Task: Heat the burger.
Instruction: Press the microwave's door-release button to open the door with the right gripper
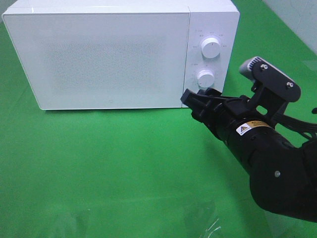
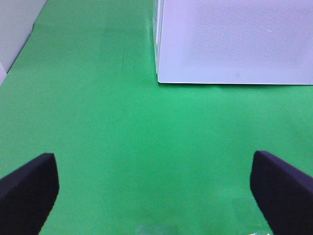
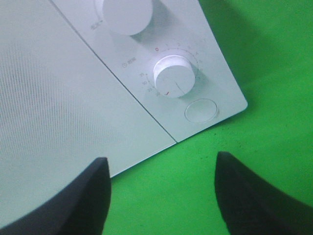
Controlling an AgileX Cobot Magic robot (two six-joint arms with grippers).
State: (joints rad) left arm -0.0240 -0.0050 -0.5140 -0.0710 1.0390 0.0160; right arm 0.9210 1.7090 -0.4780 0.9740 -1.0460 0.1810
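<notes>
- High view: a white microwave [image 1: 216,20], its door [image 1: 99,54] shut, stands on a green tabletop [image 1: 99,163]. The right hand [image 1: 192,100] points at the lower knob [image 1: 205,78], just short of it. The burger is in no view; whether it sits inside cannot be told.
- Left wrist view: the left hand [image 2: 155,171] is spread wide and empty, apart from the microwave.
- Right wrist view: the right hand's fingers [image 3: 83,196] are spread and empty, the knob ahead of them. Closing early would catch nothing. A skewed approach could press the round button [image 3: 201,109] beside the knob, or shove the microwave back.
</notes>
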